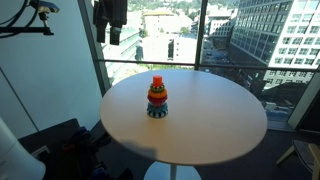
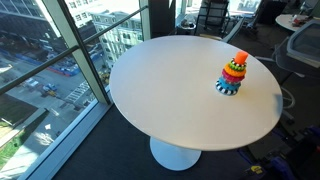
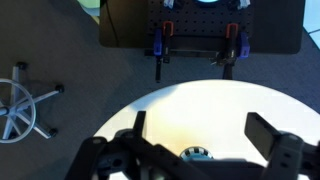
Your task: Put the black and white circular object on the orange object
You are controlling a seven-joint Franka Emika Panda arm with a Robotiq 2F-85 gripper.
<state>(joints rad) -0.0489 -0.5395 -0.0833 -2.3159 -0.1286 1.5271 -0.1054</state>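
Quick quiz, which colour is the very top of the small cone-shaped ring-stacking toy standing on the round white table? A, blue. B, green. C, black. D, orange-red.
D: in both exterior views the orange-red top peg crowns the ring-stacking toy, with the other colours lower down.

Round white table (image 2: 180, 100), floor-to-ceiling windows (image 2: 60, 60), dark floor (image 3: 60, 50), office chair base (image 3: 22, 100)

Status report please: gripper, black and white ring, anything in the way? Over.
Gripper open, empty, above the table. Black and white ring at the stacking toy's foot, not on the orange top. No obstacle seen.
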